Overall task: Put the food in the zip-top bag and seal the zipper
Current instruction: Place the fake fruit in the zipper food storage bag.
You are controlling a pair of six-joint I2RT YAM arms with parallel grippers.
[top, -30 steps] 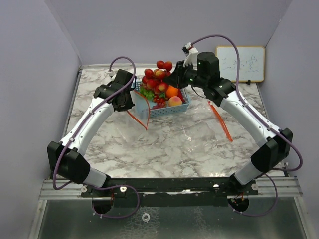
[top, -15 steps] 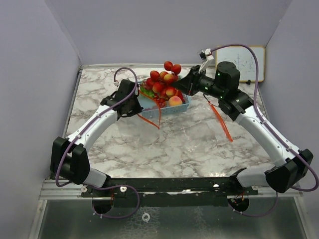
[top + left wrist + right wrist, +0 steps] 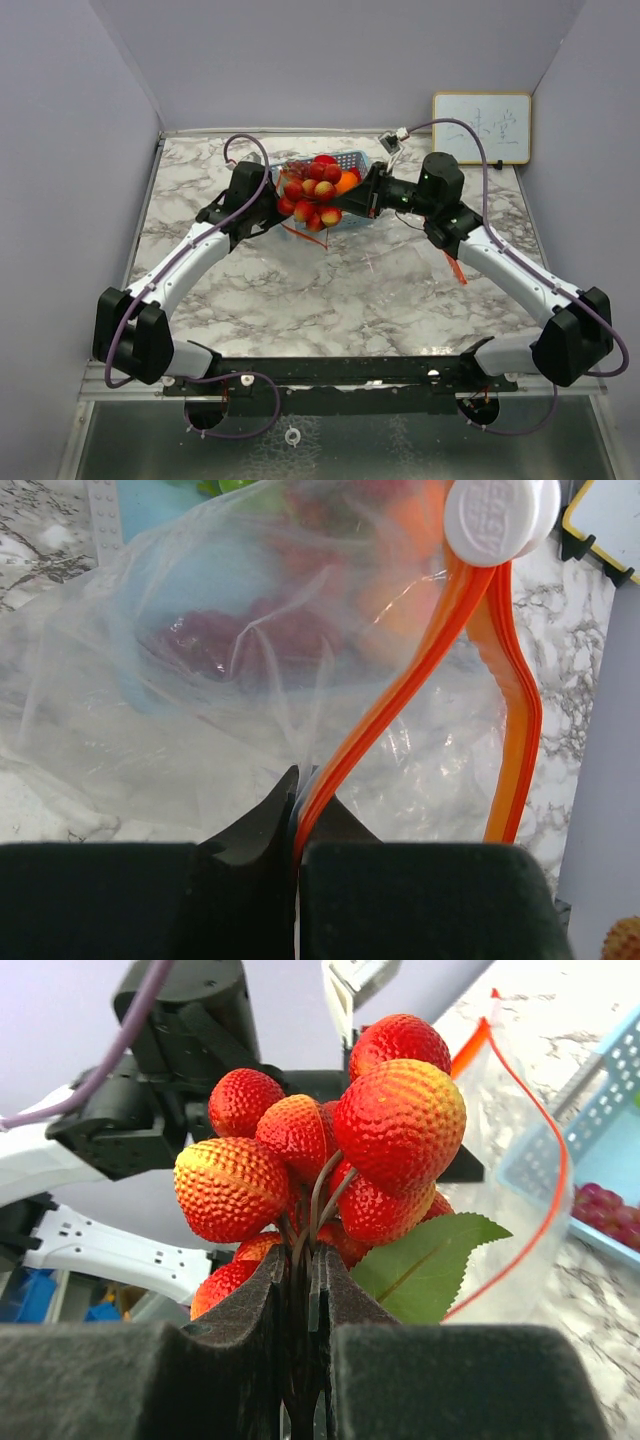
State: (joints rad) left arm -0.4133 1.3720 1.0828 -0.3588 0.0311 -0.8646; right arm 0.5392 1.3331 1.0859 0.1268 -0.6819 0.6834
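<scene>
My left gripper (image 3: 268, 206) is shut on the orange-red zipper (image 3: 385, 705) of the clear zip-top bag (image 3: 200, 720) and holds its mouth edge up; in the left wrist view the gripper (image 3: 298, 815) pinches the strip below a white slider (image 3: 497, 520). My right gripper (image 3: 358, 200) is shut on the stems of a bunch of strawberries (image 3: 310, 195), raised right beside the bag's mouth. In the right wrist view the gripper (image 3: 305, 1275) holds the bunch (image 3: 340, 1130), which has a green leaf (image 3: 420, 1260), in front of the bag (image 3: 510, 1220). Purple grapes (image 3: 230, 640) and an orange fruit (image 3: 400, 580) show blurred through the plastic.
The blue lattice basket (image 3: 347, 161) stands behind the bunch with an orange (image 3: 347, 182) in it; its corner (image 3: 610, 1120) and grapes (image 3: 600, 1205) show in the right wrist view. An orange-red strip (image 3: 450, 262) lies by the right arm. A whiteboard (image 3: 481, 127) leans at the back right.
My right gripper has carried the strawberry bunch toward the front, up to the bag's mouth. My left gripper has shifted right and back with the zipper edge.
</scene>
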